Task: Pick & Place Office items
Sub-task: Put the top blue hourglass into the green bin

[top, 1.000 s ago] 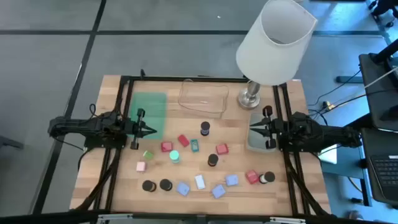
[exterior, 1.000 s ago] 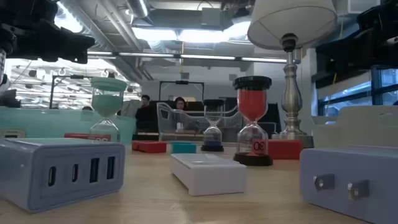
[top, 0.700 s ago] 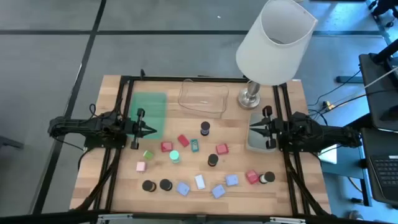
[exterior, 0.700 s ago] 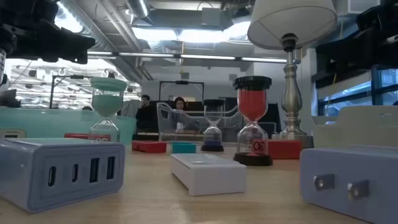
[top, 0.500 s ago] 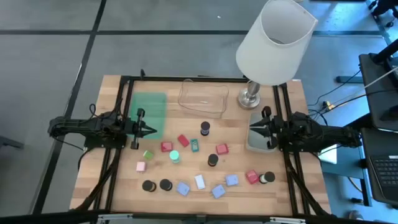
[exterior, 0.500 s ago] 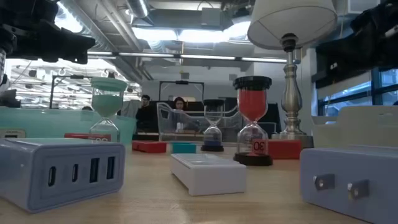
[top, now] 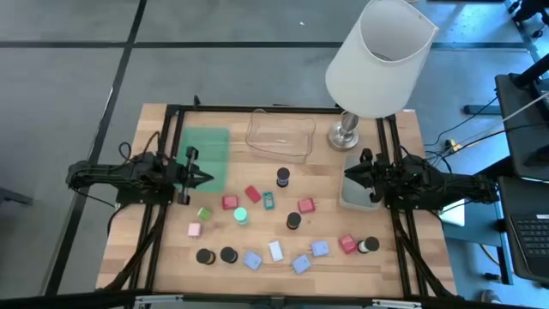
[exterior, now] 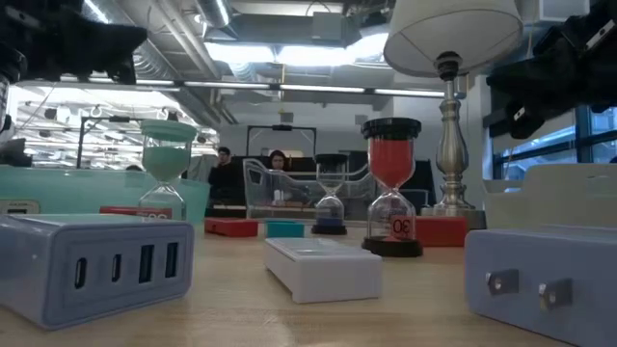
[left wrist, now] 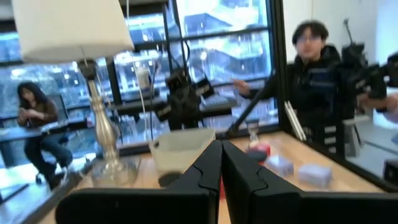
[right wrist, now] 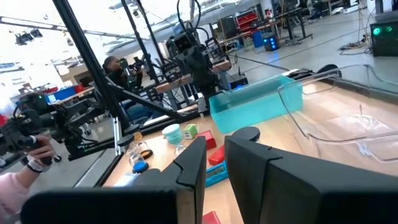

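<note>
Office items (top: pixel 276 251) lie loose on the table (top: pixel 403 257), none lifted yet.
They lie scattered in front of the lamp (top: pixel 377 60), between the two arms. Left gripper (top: pixel 204 178), fingers pressed together, hangs over the green tray (top: pixel 206 146); right gripper (top: pixel 347 174), slightly parted and empty, hovers by the grey tray (top: pixel 353 199), likely poised to reach.

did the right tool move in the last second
Yes. In the high view the right tool has tilted, with its tip shifted slightly toward the lamp base, over the grey tray.
</note>
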### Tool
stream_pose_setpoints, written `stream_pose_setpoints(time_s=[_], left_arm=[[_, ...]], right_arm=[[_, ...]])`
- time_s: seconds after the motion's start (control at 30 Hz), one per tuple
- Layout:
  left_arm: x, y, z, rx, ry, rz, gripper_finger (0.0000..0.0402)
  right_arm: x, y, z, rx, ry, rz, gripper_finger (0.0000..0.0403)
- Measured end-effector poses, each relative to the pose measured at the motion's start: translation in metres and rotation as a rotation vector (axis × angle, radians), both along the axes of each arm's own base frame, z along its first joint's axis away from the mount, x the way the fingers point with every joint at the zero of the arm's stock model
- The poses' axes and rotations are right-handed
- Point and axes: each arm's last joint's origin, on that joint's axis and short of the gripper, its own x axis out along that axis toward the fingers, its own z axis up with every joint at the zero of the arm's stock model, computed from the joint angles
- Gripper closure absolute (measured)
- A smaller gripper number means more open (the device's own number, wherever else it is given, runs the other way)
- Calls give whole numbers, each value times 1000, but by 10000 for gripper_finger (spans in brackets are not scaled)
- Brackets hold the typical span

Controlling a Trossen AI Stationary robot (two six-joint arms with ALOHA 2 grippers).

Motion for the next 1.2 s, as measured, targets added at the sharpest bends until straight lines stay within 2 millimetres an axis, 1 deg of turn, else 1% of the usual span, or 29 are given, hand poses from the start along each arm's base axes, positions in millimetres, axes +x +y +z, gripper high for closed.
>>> stream_pose_setpoints(time_s=[0.1,0.27,0.4,0.53,0.63,0.77,0.87,0.97,1.07,1.2], left_arm=[[-1,0,4,0,-40,0,395],[-2,0,9,-2,-97,-1,395],[-4,0,14,-2,-150,-1,395],[-4,0,15,5,-158,3,395],[-4,1,15,49,-159,57,395],[-4,2,14,48,-157,80,395],[-4,3,14,97,-158,131,395],[-4,5,14,125,-153,196,395],[-4,7,14,73,-148,276,395],[-5,10,14,6,-142,377,388]], right_arm=[[0,0,0,0,0,-9,339],[0,-2,0,-87,1,-76,339],[0,-3,0,-92,2,-112,339],[0,-4,0,-90,4,-156,339],[0,-6,0,-108,8,-208,339],[-1,-8,2,-119,-3,-280,331],[-2,-9,3,-123,-12,-339,312],[-2,-11,3,-120,-7,-386,281],[-2,-12,3,-118,-4,-418,244],[-3,-14,3,-112,2,-504,198]])
